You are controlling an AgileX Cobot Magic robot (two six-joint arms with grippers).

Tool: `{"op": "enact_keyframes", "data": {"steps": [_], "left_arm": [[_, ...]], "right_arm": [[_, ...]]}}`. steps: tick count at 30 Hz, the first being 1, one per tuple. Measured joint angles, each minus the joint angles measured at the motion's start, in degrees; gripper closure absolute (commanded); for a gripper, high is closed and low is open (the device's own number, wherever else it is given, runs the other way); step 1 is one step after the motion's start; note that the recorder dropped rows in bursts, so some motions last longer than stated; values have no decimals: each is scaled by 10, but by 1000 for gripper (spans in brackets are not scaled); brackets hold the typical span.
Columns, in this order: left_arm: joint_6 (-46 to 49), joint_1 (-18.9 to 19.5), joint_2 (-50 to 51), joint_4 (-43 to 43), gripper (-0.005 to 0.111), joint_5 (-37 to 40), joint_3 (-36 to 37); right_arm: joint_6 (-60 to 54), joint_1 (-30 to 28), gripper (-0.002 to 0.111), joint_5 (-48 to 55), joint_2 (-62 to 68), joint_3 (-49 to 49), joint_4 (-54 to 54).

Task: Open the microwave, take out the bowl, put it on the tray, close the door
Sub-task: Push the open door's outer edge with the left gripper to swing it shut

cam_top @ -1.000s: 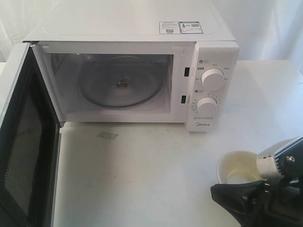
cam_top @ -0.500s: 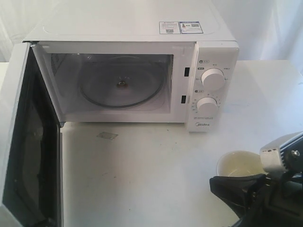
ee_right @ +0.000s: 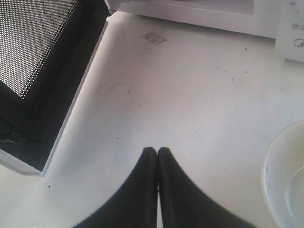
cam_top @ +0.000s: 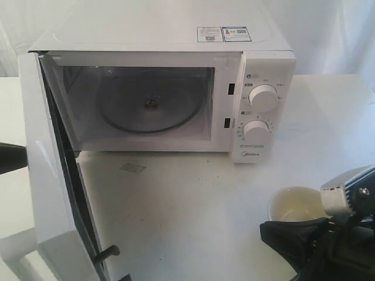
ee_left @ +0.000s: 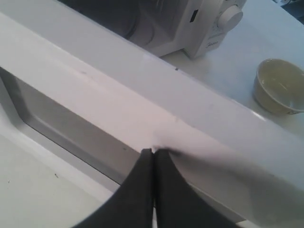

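A boxy white microwave (cam_top: 176, 35) is seen on a white table (cam_top: 193, 216), which is matte and speckled. Two round knobs (cam_top: 263, 98) are set on its panel and stickers (cam_top: 224, 33) lie on its top. A round ribbed glass turntable (cam_top: 149, 102) is held in the cavity. The door (cam_top: 53, 193) stands partly open at 8 o'clock in the exterior view, with a dark latch hook (cam_top: 108, 253) on its edge.

The small round cream bowl (cam_top: 296, 205), with a pale glossy inside, is set on the table at 5 o'clock of the microwave, just beside the right gripper (ee_right: 157, 151), whose tapered black fingers are pressed together with nothing between them.

The door's fine perforated mesh window (ee_right: 33, 38) is shown only by the right wrist view. The left wrist view shows the left gripper (ee_left: 153, 152), its fingers together and their tips against the door's smooth outer face.
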Motion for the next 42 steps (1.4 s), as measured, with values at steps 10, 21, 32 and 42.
{"op": "enact_keyframes", "data": {"steps": [10,21,32,42], "left_arm": [[31,0,62,-22,107,-1,-32],[125,-75,115,-92,107,-65,-32],[183,-164,178,-137,107,-174,-55],[233,-220,249,-175,107,-241,-122]], "right_arm": [[0,0,108,1,0,0,0],[0,0,108,2,0,0,0],[-3,0,108,4,0,0,0],[-3,0,108,13,0,0,-1]]}}
